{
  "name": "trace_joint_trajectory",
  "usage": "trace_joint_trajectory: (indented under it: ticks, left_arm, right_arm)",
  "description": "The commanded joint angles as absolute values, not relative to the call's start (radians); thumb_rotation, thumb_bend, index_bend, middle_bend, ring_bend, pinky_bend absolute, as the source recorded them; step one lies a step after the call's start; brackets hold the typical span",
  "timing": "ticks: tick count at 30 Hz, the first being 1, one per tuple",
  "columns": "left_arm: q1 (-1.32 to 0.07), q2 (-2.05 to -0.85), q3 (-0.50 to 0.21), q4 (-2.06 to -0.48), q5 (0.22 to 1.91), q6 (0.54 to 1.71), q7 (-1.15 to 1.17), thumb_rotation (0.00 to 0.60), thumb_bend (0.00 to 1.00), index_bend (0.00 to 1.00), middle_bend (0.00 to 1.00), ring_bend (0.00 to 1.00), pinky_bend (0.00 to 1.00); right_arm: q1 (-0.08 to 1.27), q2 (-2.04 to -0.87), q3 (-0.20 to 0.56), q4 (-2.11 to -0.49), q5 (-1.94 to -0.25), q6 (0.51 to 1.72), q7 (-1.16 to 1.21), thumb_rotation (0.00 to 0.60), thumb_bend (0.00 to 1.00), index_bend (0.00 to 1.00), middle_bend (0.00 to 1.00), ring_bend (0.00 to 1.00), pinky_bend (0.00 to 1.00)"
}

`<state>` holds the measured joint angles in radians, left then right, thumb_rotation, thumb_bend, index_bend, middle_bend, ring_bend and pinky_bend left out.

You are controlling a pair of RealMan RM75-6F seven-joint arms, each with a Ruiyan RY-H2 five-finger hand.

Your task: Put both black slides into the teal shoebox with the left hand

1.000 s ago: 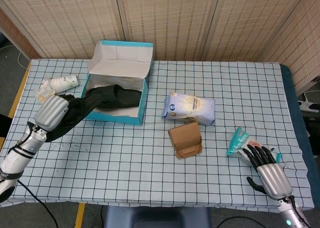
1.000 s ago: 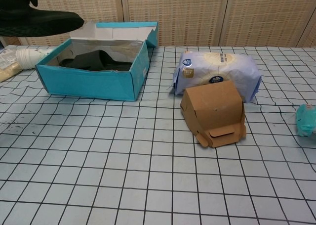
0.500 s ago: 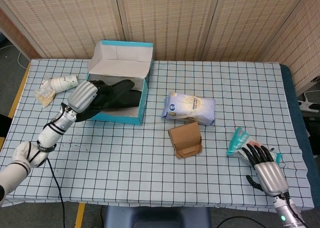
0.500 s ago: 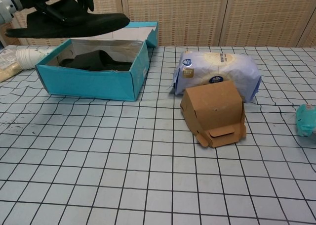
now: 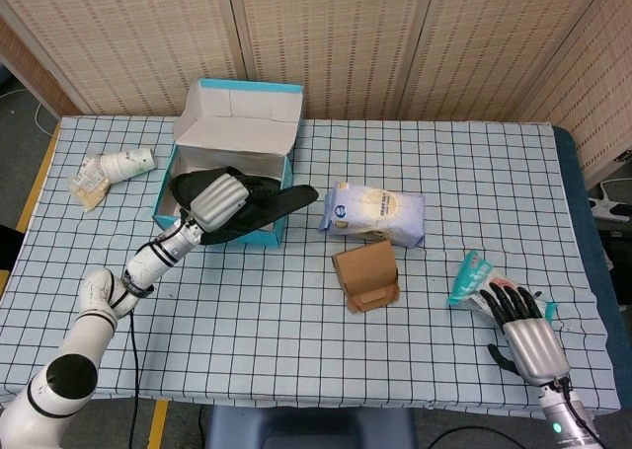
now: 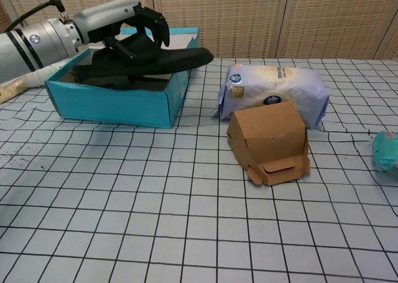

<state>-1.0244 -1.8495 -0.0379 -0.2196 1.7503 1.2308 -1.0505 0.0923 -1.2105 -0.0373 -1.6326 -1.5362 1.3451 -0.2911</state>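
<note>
Table [image 5: 296, 321]: checked cloth surface beneath both hands and all listed items.
Teal shoebox [image 5: 233, 234] [image 6: 118, 102]: directly beneath the left hand, lid standing open on the far side.
Left hand [image 5: 219, 198] [image 6: 118, 18]: fingers curled down over a black slide, grasping it above the box.
Held slide [image 5: 272, 204] [image 6: 168, 60]: in the left hand's grasp, its tip overhanging the box wall on the side toward the right hand.
Second slide [image 5: 193, 184] [image 6: 102, 78]: inside the box, under the held slide and the left hand.
White bag [image 5: 375, 212] [image 6: 273, 91]: beyond the held slide's tip, between the two hands.
Brown carton [image 5: 367, 275] [image 6: 270, 143]: just beside the bag, on its near side.
Right hand [image 5: 523, 329]: fingers spread, grasping nothing, hovering above the near table edge.
Teal packet [image 5: 468, 276] [image 6: 387, 150]: just beyond the right hand's fingertips.
</note>
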Motion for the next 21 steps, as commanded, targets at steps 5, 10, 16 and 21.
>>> trace_joint_trajectory:
  ticks: [5,10,16,21]
  left_arm:
    - [-1.036,-1.863,-0.017,-0.168,1.720,1.162,-1.035,0.600,0.88,0.40,0.47,0.27,0.43]
    - [-1.021,-1.850,0.009,-0.153,1.719,1.151,-0.997,0.600,0.87,0.39,0.45,0.24,0.40]
    - [-1.004,-1.834,0.033,-0.139,1.714,1.128,-0.931,0.600,0.88,0.39,0.45,0.21,0.37]
    - [-0.979,-1.812,0.059,-0.144,1.720,1.113,-0.904,0.600,0.85,0.36,0.40,0.17,0.35]
  right_arm:
    - [0.091,-1.206,-0.038,-1.630,-1.531,1.347,-0.289,0.573,0.24,0.00,0.00,0.00,0.00]
    - [0.092,-1.205,-0.038,-1.630,-1.532,1.347,-0.286,0.575,0.24,0.00,0.00,0.00,0.00]
    - [0.092,-1.206,-0.042,-1.631,-1.536,1.347,-0.289,0.575,0.24,0.00,0.00,0.00,0.00]
    - [0.090,-1.204,-0.042,-1.631,-1.537,1.353,-0.287,0.575,0.24,0.00,0.00,0.00,0.00]
